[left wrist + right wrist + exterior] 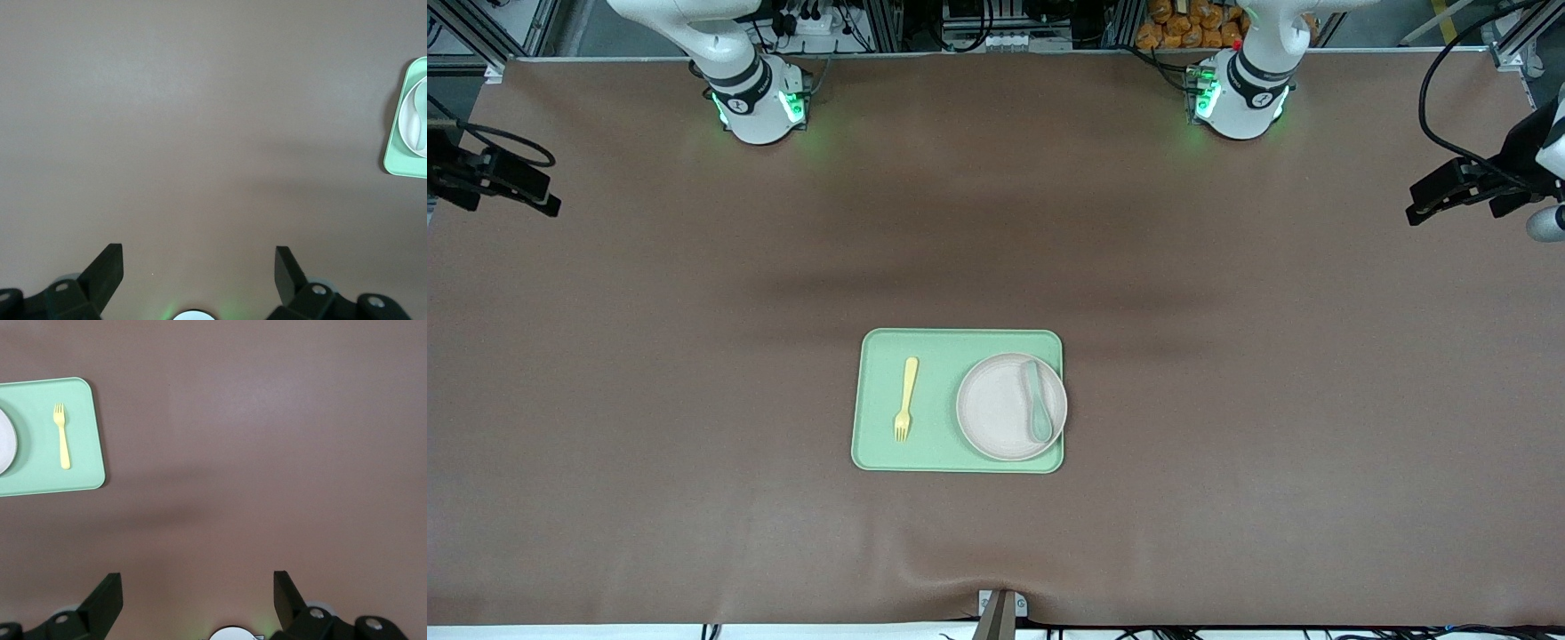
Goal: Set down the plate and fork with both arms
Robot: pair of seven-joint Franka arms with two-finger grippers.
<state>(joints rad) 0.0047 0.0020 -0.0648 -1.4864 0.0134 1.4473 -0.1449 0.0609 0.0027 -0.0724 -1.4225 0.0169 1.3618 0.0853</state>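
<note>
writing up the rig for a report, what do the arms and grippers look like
Both arms are glossy white with rounded jointed segments and black bands at the joints; the bases glow green. The left gripper and right gripper each have two black wedge-shaped fingers on black mounts with small silver screws. Black cables trail from the wrists.

plate (5, 444) cut by frame edge

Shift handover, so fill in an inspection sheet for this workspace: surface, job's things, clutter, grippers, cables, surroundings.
Surface: brown table, bare around the light-green tray.
Job's things: plate and fork both on the tray, apart; plate toward the left arm's end.
Clutter: green spoon lying on the plate.
Grippers: left gripper and right gripper open, empty, over bare table; both arms are moving.
Cables: black cable at the left arm's end.
Surroundings: metal framing and equipment along the base edge.
</note>
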